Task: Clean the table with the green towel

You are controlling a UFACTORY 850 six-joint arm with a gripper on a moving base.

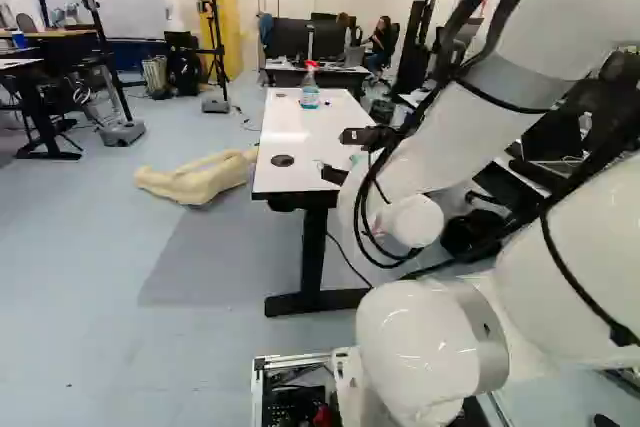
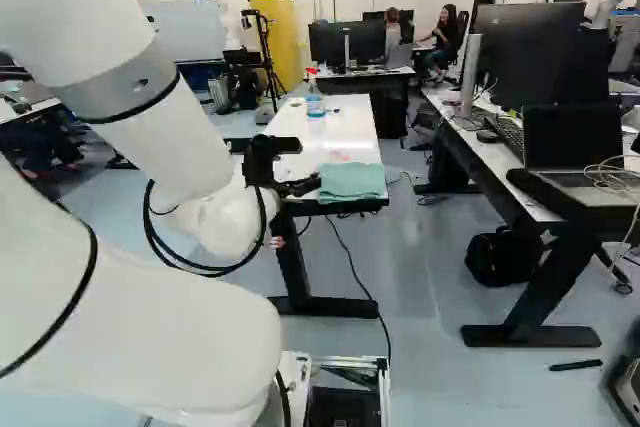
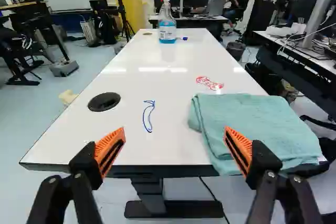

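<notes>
Trainee: Which step was in hand?

Operator: Towel pickup, in my judgement. I had the tool (image 3: 175,132) open and empty at the near edge of the counter (image 3: 173,90). The green towel (image 2: 352,181) lay folded on the counter's near end, just right of centre in the right base view, beside the tool.

Trainee: What did the next move require?

Operator: A sideways shift toward the towel, alignment of the fingers across a fold, then closure. Wiping the red marks (image 3: 210,83) and blue marks (image 3: 149,116) was to follow. The spray bottle (image 3: 167,19), at the upper middle of the right base view, called for clearance during long strokes.

Trainee: What was obscured?

Operator: In the left base view, my arm (image 1: 470,122) hid most of the towel. In the wrist view, one finger covered part of its near side; I could not tell whether they touched.
</notes>
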